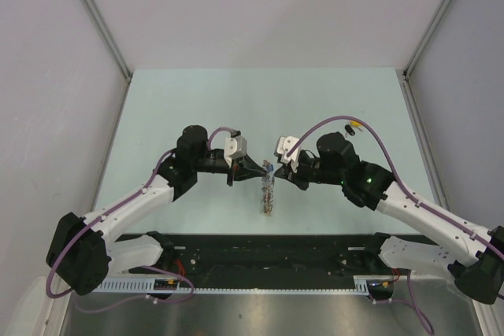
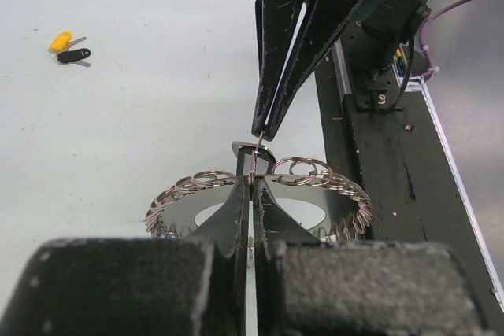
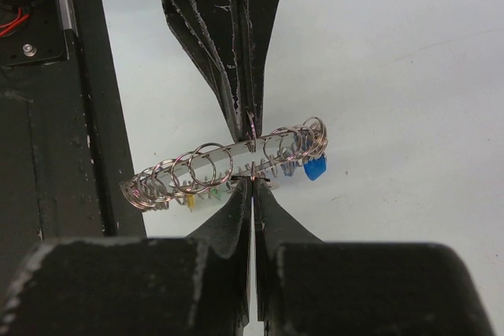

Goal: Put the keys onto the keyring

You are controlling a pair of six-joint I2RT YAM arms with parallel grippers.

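Left gripper [image 2: 250, 197] and right gripper [image 3: 252, 188] both clamped on keyring [image 3: 203, 164]. Likely stiff, slick metal, loops swing; pinch the band. Keys [image 2: 71, 55] tiny, light: take by tags

Keyring [image 2: 307, 171]: bright polished metal loops. Left end effector [image 2: 250, 184], right end effector [image 2: 261, 134]: scuffed matt black plastic. Desk [image 2: 118, 116]: smooth, matt.
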